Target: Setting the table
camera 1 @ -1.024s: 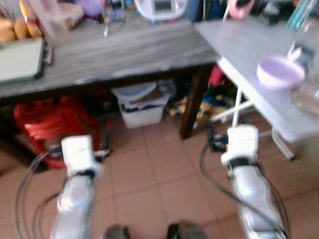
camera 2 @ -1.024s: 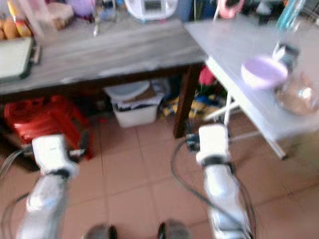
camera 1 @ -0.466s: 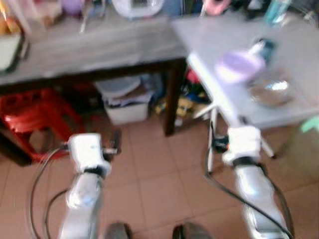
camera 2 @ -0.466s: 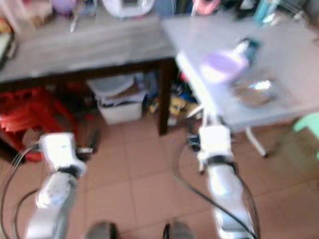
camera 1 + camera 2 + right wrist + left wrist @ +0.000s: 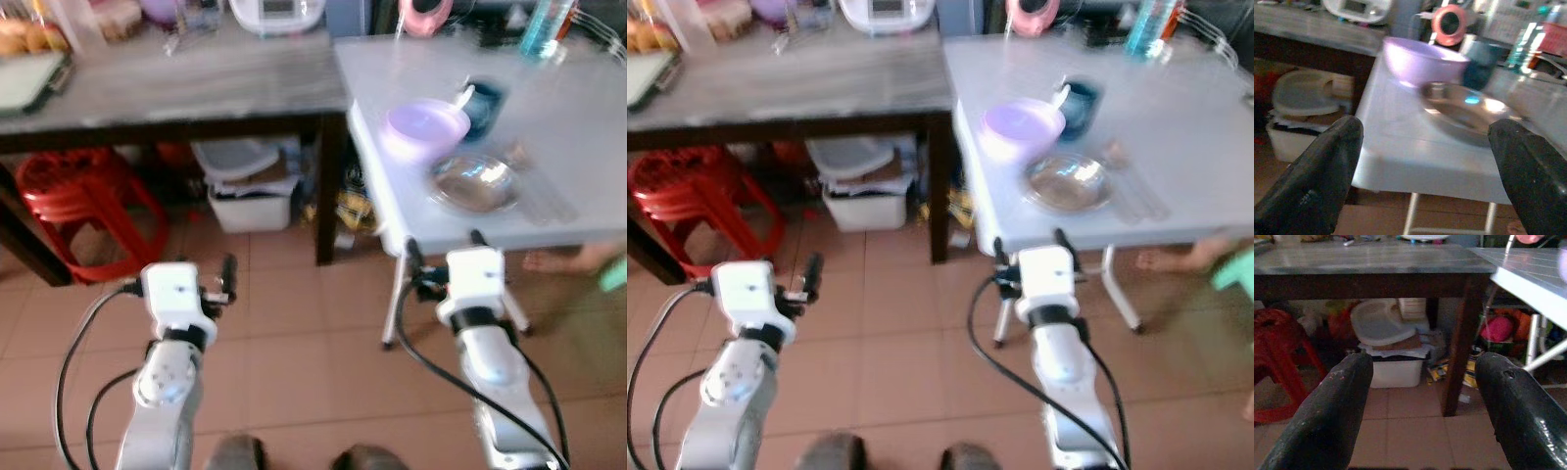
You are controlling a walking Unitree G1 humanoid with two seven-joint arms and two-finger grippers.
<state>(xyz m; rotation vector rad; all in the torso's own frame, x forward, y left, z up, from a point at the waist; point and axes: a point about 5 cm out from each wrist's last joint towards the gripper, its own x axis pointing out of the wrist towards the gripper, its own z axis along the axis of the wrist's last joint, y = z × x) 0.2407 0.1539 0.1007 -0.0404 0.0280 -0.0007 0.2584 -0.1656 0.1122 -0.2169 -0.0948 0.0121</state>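
White table (image 5: 588, 176) with purple bowl (image 5: 425, 127) now sits nearer; both grippers' jaws stay apart, empty.

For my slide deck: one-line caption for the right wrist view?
Open right pincer faces the white table with purple bowl and metal plate.

My head eyes look down at both tables; my right wrist camera faces the white table (image 5: 1400, 147) edge, sharing its purple bowl (image 5: 1422, 61).
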